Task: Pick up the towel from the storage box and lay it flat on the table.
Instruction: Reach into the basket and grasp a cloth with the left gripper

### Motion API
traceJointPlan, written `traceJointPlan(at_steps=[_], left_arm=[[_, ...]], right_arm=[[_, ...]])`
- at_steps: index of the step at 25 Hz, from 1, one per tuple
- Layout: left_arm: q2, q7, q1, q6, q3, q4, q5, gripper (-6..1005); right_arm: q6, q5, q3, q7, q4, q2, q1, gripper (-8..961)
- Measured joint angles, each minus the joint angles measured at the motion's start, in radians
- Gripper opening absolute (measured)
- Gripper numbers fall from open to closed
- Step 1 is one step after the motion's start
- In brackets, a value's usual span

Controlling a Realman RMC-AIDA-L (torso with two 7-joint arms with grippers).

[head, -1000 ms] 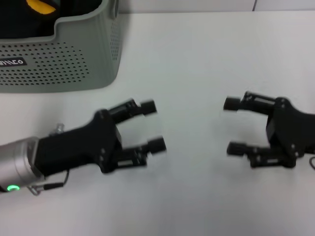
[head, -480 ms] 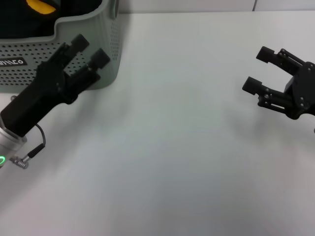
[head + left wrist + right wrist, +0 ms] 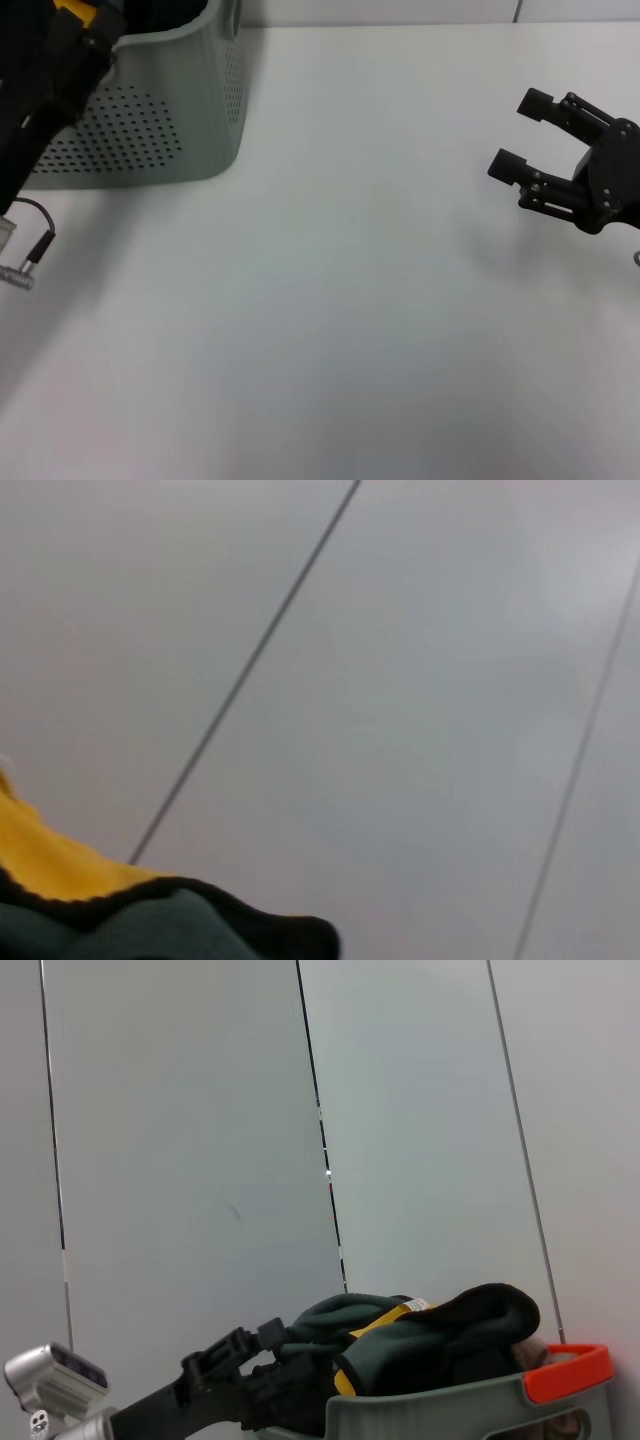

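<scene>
The storage box (image 3: 150, 130) stands at the table's (image 3: 330, 300) far left corner. The towel (image 3: 78, 10) shows as a yellow scrap inside it. My left gripper (image 3: 88, 40) reaches over the box's near rim to the towel. The left wrist view shows the towel's yellow face (image 3: 60, 865) with black edging and dark green folds close up. The right wrist view shows the towel (image 3: 430, 1335) heaped above the box rim (image 3: 440, 1405), with my left gripper (image 3: 265, 1360) against its side. My right gripper (image 3: 520, 133) is open and empty, well above the table at the right.
A cable with a small connector (image 3: 25, 260) hangs from my left arm beside the box. A red-orange piece (image 3: 568, 1368) sits on the box rim. Grey wall panels stand behind the table.
My left arm has swung from the table's middle up and left to the box and now reaches the towel. My right gripper has drawn back to the right and stays open.
</scene>
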Motion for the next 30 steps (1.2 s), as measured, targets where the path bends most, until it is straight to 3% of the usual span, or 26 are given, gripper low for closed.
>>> traceJointPlan(at_steps=[20, 30], left_arm=[[0.002, 0.034, -0.032, -0.216, -0.002, 0.012, -0.103, 863], [-0.001, 0.018, -0.065, -0.222, 0.0, 0.009, -0.107, 862]], right_arm=[[-0.008, -0.001, -0.003, -0.014, 0.002, 0.012, -0.013, 856], [-0.011, -0.002, -0.005, -0.014, 0.006, 0.015, -0.017, 857]])
